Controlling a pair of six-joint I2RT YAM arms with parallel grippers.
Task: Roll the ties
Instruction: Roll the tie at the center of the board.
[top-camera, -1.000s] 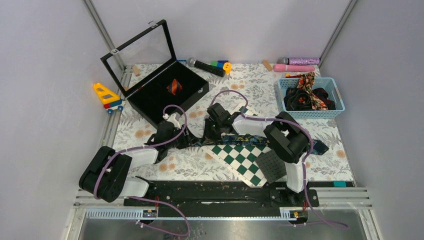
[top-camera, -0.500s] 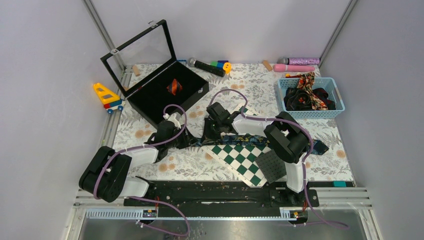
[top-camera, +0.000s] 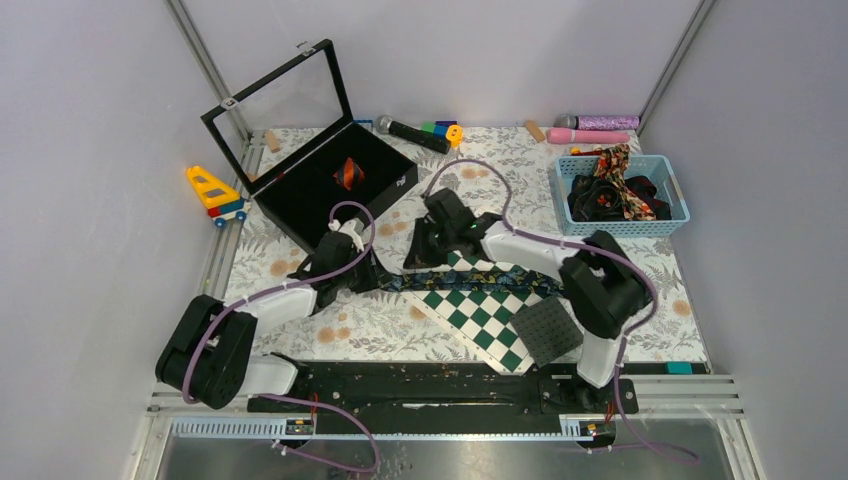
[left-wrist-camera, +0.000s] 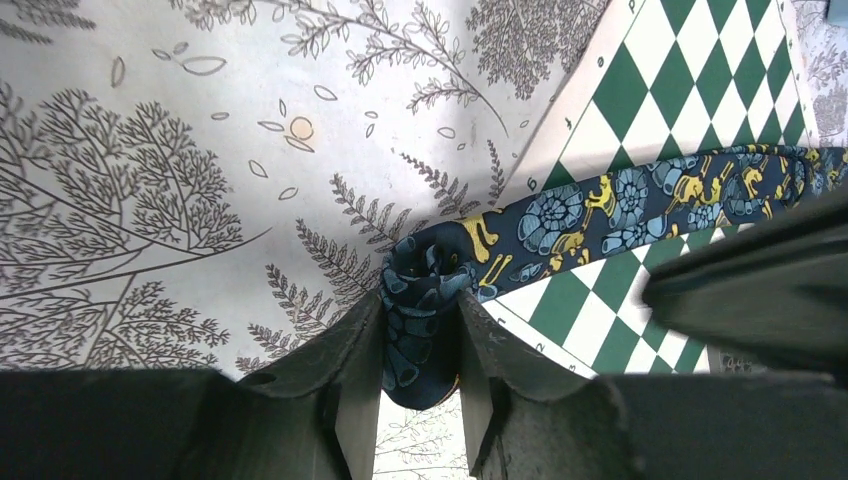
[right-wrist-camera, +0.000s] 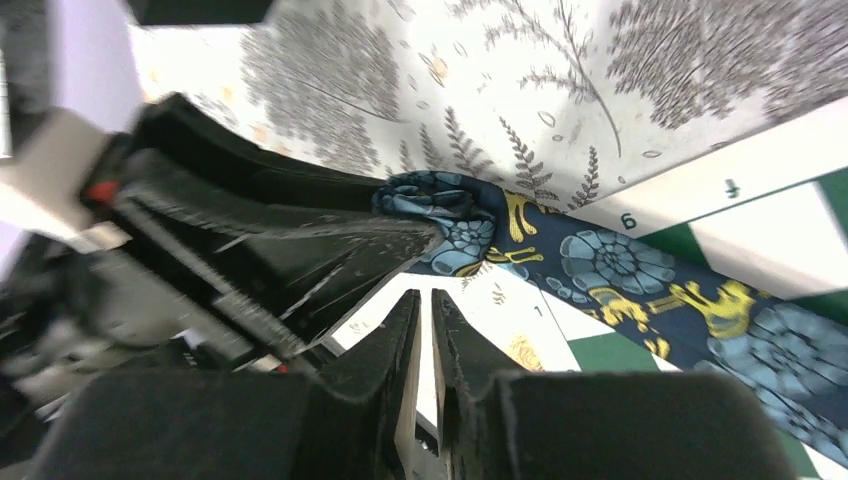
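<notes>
**Top view.** The left gripper (top-camera: 374, 279) and the right gripper (top-camera: 416, 262) meet at the left end of a navy floral tie (top-camera: 470, 281). The tie lies flat across the board (top-camera: 480, 312) and runs off to the right. From up here I cannot tell how either pair of jaws stands. More ties (top-camera: 615, 195) are heaped in the basket (top-camera: 680, 216) at the far right. A striped roll (top-camera: 348, 173) sits in the open box (top-camera: 300, 205) at the far left.

**Left wrist.** The left gripper (left-wrist-camera: 420, 302) grasps the tie's rolled end (left-wrist-camera: 425, 285), with its fingers (left-wrist-camera: 352, 370) pressed against both sides of the coil. The coil rests on the cloth (left-wrist-camera: 150, 150) just off the corner of the board (left-wrist-camera: 700, 90). The unrolled tie (left-wrist-camera: 620, 200) stretches up and to the right over the green squares.

**Right wrist.** The right gripper (right-wrist-camera: 422, 295) is clenched and empty, with only a thin slit between its fingers (right-wrist-camera: 392, 350). It hangs over the white border of the board (right-wrist-camera: 760, 165), just beside the rolled end (right-wrist-camera: 440, 205). The left gripper (right-wrist-camera: 280, 260) reaches that coil from the left. The tie (right-wrist-camera: 650, 290) runs away to the lower right.
</notes>
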